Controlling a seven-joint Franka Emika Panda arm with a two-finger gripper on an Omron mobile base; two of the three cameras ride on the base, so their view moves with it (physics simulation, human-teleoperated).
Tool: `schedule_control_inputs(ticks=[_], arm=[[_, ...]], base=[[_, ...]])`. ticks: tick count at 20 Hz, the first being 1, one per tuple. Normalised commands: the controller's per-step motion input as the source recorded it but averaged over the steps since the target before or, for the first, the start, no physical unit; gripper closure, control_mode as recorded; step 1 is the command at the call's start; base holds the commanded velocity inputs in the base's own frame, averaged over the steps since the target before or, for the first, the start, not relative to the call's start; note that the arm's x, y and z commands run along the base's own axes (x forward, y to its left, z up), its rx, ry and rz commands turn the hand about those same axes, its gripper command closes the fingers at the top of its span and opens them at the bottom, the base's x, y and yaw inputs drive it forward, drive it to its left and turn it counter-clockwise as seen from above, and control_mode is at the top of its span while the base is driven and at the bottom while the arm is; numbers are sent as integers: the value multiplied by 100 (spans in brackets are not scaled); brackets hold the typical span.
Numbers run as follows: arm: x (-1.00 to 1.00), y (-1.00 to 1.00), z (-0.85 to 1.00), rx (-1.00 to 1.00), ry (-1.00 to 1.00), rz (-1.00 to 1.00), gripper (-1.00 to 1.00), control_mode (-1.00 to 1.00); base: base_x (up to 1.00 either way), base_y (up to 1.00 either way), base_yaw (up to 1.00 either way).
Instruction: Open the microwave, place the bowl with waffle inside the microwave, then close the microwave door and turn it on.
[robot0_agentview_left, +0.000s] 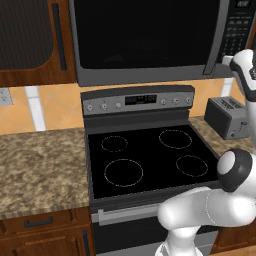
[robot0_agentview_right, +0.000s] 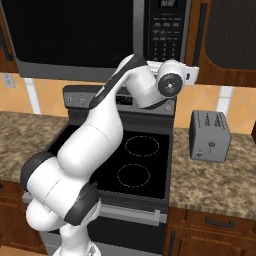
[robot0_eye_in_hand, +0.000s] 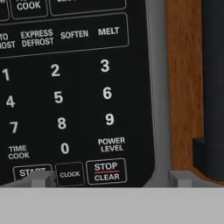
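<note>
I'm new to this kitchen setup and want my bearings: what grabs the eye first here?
The big white arm, raised from the base with its open gripper up against the microwave button panel, over START on one side. Below the shut microwave door lies the black stove top; a grey toaster stands on the counter to its right.

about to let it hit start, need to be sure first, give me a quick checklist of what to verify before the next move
1. Microwave door closed: ok, it sits flush in both base views.
2. Claw open: ok, tips stand wide apart.
3. Claw at the button panel: ok, keypad is close ahead in the hand view.
4. Fingertip lined up on START: ok, one tip sits right below it.
5. STOP CLEAR clear of tips: ok.
6. Bowl with waffle inside: cannot tell, dark glass.
</note>
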Motion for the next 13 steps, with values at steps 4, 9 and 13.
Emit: schedule_control_inputs(ticks=[4, 9, 13], arm=[[5, 6, -4, 0, 0, 0, -100, -100], [1, 3, 0, 0, 0, 0, -100, -100], [-28, 0, 0, 0, 0, 0, -100, -100]], base=[[0, 0, 0], [0, 0, 0], [0, 0, 0]])
